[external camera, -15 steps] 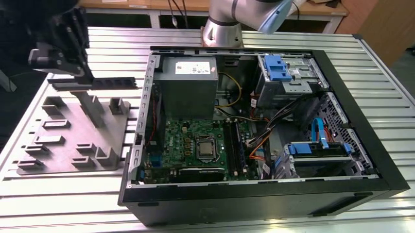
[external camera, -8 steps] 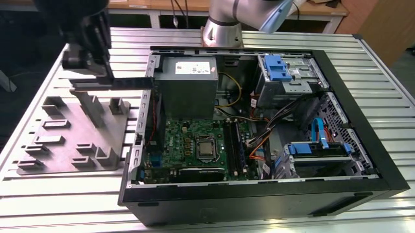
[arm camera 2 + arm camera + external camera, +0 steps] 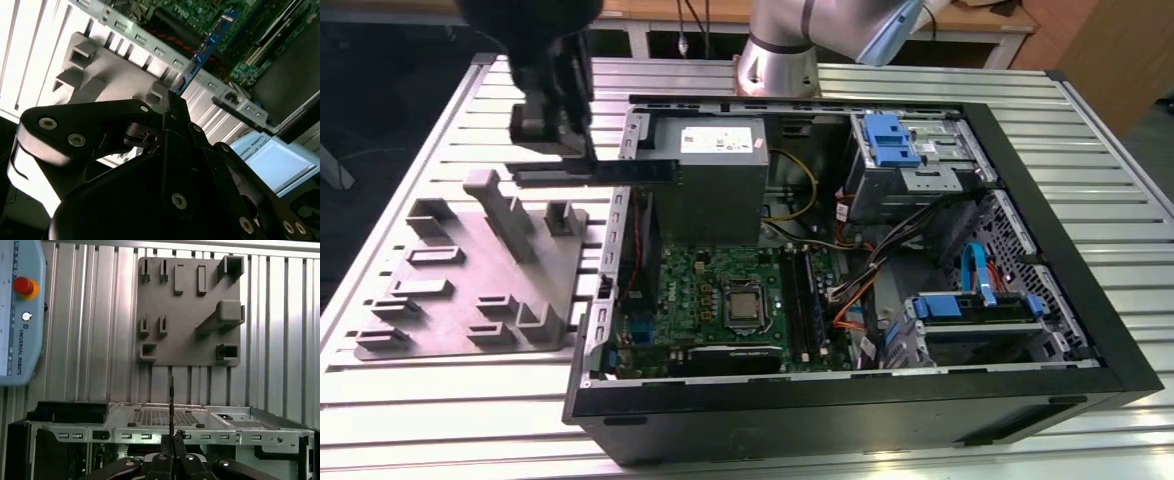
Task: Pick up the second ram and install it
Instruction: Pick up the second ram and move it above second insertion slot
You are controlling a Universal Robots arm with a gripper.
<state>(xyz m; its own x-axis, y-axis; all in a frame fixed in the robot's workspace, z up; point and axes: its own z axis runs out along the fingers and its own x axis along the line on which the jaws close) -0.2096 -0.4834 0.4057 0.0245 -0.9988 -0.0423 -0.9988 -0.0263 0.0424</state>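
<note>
The second ram [image 3: 600, 172] is a long thin dark stick held level in the air, between the grey holder tray [image 3: 467, 290] and the open computer case [image 3: 854, 400]. My gripper [image 3: 571, 150] is shut on it from above, near its middle. In the second wrist view the ram [image 3: 205, 47] juts out from the closed fingertips [image 3: 176, 102] toward the green motherboard [image 3: 200, 10]. It appears edge-on as a thin dark line [image 3: 171, 400] above the gripper [image 3: 171, 440] in the first wrist view. The motherboard [image 3: 707, 290] lies inside the case with long black slots [image 3: 801, 300].
The grey power-supply box [image 3: 720, 170] sits just past the ram's far end. Blue drive cages [image 3: 894, 140], cables [image 3: 867, 260] and a CPU socket [image 3: 744, 305] crowd the case. A teach pendant [image 3: 15, 315] lies on the slatted table [image 3: 427, 430]. The arm's base [image 3: 781, 50] stands behind the case.
</note>
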